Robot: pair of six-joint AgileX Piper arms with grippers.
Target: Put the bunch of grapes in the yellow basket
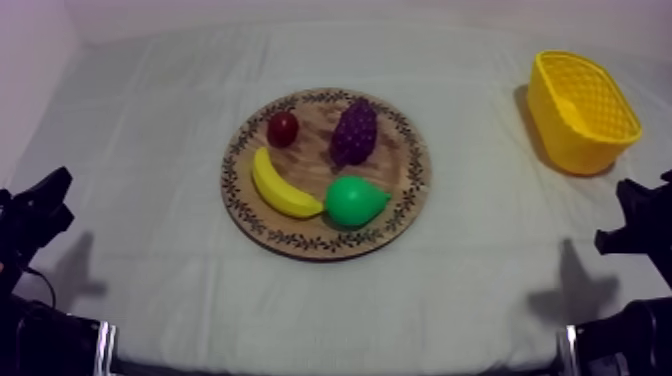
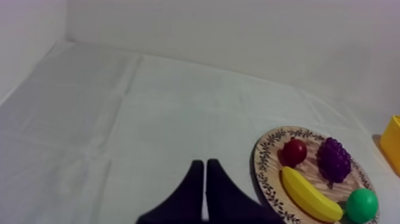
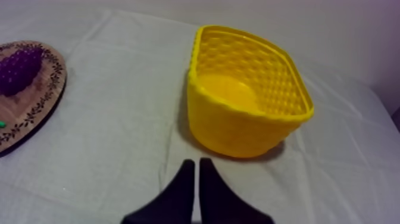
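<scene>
I record the bunch of grapes (image 1: 354, 131) lying on the wooden board (image 1: 318, 243) just beside the small red fruit (image 1: 282, 128), well apart from the yellow basket (image 1: 558, 140) at the table's right, while my left gripper (image 2: 205, 164) and right gripper (image 3: 195, 162) sit low, each with fingers pressed together on nothing.

The top view looks down at a slant from high above the whole table (image 1: 150, 200). Each wrist view looks forward from low on its arm. Past the left gripper (image 2: 204, 162), the wooden board (image 2: 271, 173) lies ahead-right. Past the right gripper (image 3: 197, 161), the yellow basket (image 3: 238, 131) sits close ahead, with the same board at its left.
</scene>
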